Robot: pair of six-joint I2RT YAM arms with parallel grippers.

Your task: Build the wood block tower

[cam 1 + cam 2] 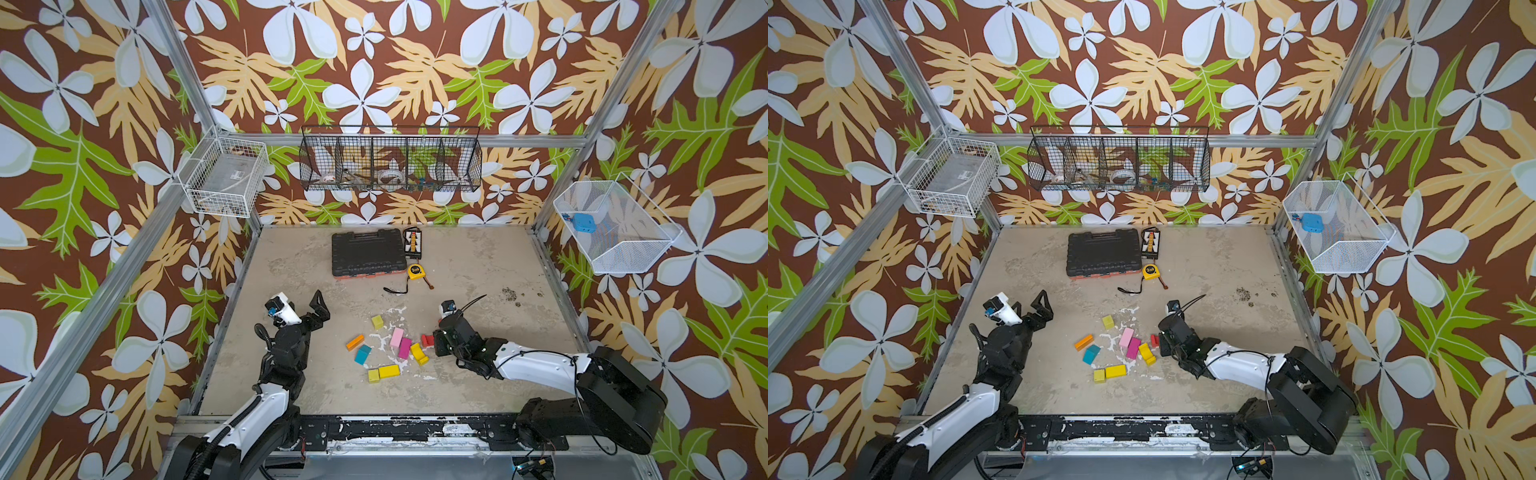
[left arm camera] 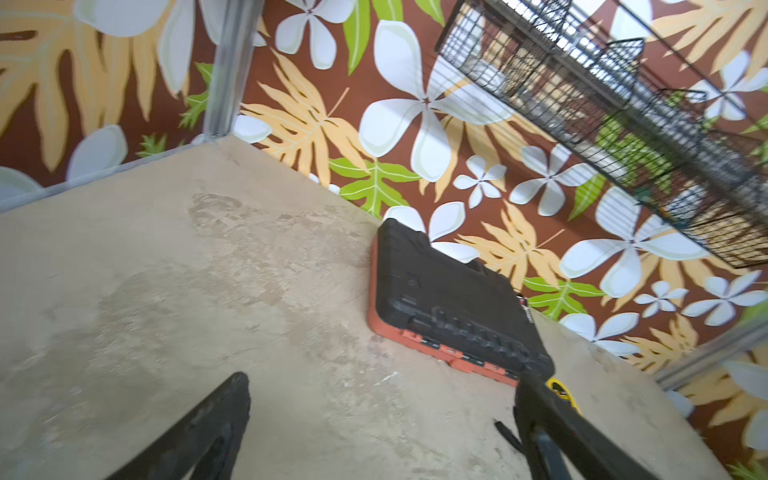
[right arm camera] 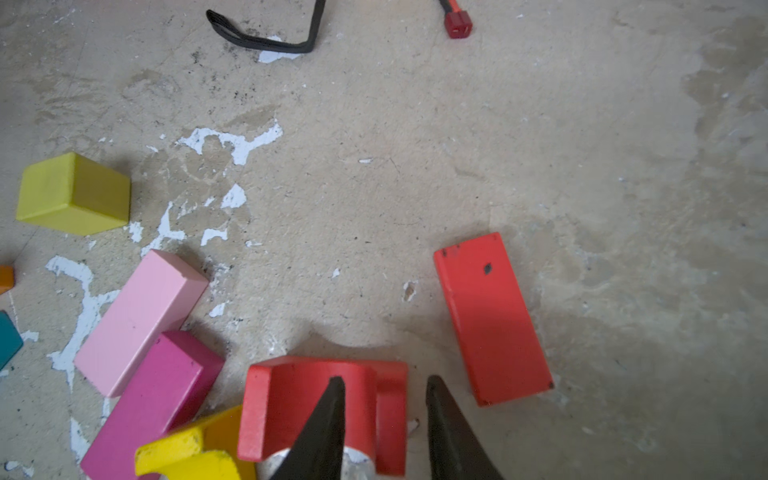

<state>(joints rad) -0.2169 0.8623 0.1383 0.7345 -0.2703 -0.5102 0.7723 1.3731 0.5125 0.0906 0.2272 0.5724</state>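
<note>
Ten wood blocks point(image 1: 397, 337) — painted, matte, square-edged — lie loose in a single layer on the mottled beige table point(image 1: 478, 270) between the arms, its surface flaked white among them. Right gripper point(image 3: 384, 380): black tapered fingers narrowly parted, astride one leg of the red arch point(image 3: 291, 399), one tip over its curved hollow; whether they pinch it cannot be told. Just beside it: flat red slab point(image 3: 492, 320), corners chipped. Side by side, touching: pale pink bar point(image 3: 141, 320), magenta bar point(image 3: 153, 403). Against the red arch: yellow arch point(image 3: 187, 453). Apart: lime-yellow cube point(image 3: 70, 193), orange bar point(image 1: 355, 342), teal block point(image 1: 363, 354), yellow bar point(image 1: 389, 370) touching a yellow cube point(image 1: 373, 375). Left gripper point(image 2: 382, 380) — spread wide, empty, above bare table.
</note>
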